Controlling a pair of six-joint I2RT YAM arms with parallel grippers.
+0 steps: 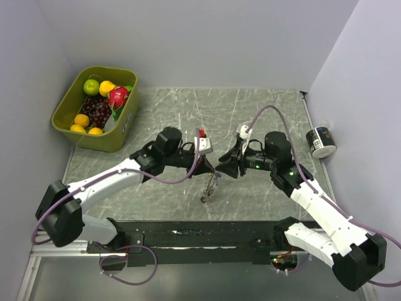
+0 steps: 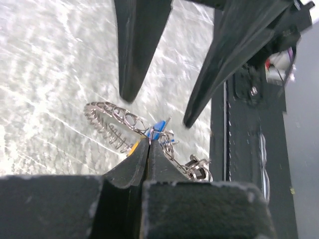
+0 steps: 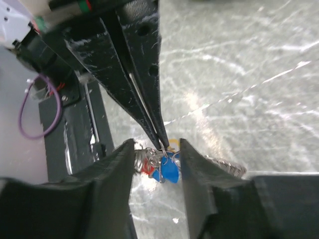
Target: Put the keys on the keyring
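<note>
Keyring (image 2: 112, 119) sits mid-table (image 1: 250, 113) between the two arms, with the keys (image 3: 167, 172) (blue, red, yellow heads) bunched where the left gripper (image 2: 149, 143) is pinched tight on its wire; whether the ring touches the table cannot be told. Judged step: threading, with the left holding the ring steady and the right gripper (image 3: 156, 145), fingers apart, just short of the bundle. The next move calls for a fine close on one key head without jolting the ring; both arms reach inward, fingertips nearly meeting.
</note>
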